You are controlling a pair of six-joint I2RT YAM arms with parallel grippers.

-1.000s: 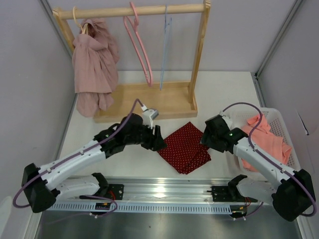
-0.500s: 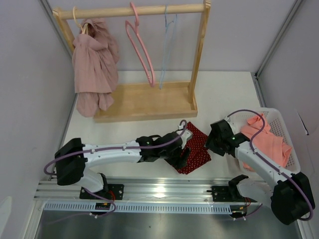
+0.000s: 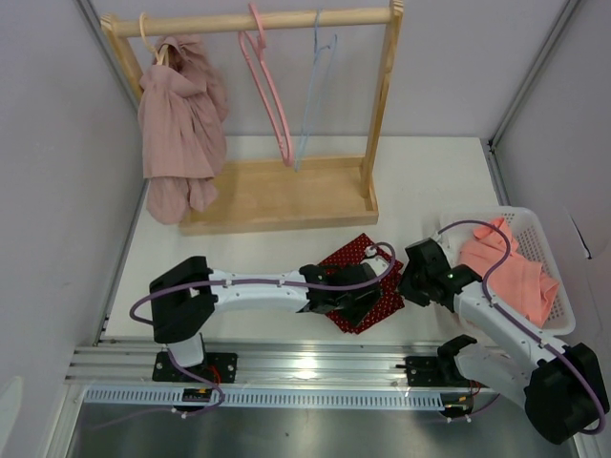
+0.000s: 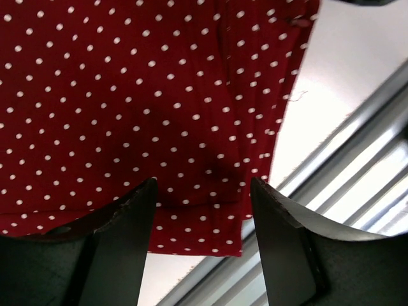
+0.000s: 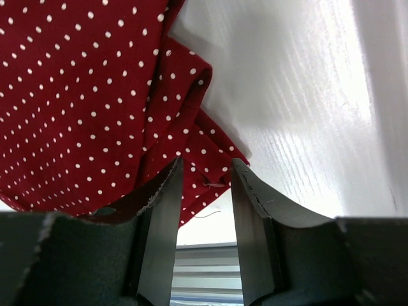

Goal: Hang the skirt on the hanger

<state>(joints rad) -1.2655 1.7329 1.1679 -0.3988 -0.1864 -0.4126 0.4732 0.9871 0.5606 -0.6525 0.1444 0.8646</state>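
Observation:
The red, white-dotted skirt (image 3: pixel 351 253) lies flat on the white table in front of the rack, partly under my left arm. My left gripper (image 3: pixel 355 307) is over its near edge. In the left wrist view it (image 4: pixel 204 213) is open, with the skirt's (image 4: pixel 127 95) near corner between the jaws. My right gripper (image 3: pixel 409 286) is at the skirt's right corner. In the right wrist view it (image 5: pixel 205 197) is open with a narrow gap, and the folded corner (image 5: pixel 204 162) is just between the fingertips. A pink hanger (image 3: pixel 267 91) and a pale blue hanger (image 3: pixel 313 91) hang empty on the rail.
The wooden rack (image 3: pixel 382 105) stands at the back, with a dusty pink garment (image 3: pixel 179 124) hung at its left end. A white basket (image 3: pixel 554 258) holding a salmon garment (image 3: pixel 511 267) sits at the right. A metal rail (image 3: pixel 315 363) runs along the near table edge.
My left arm swung right and low across the skirt to its near edge. My right gripper moved nearer, down to the skirt's right corner. The blue hanger swings slightly.

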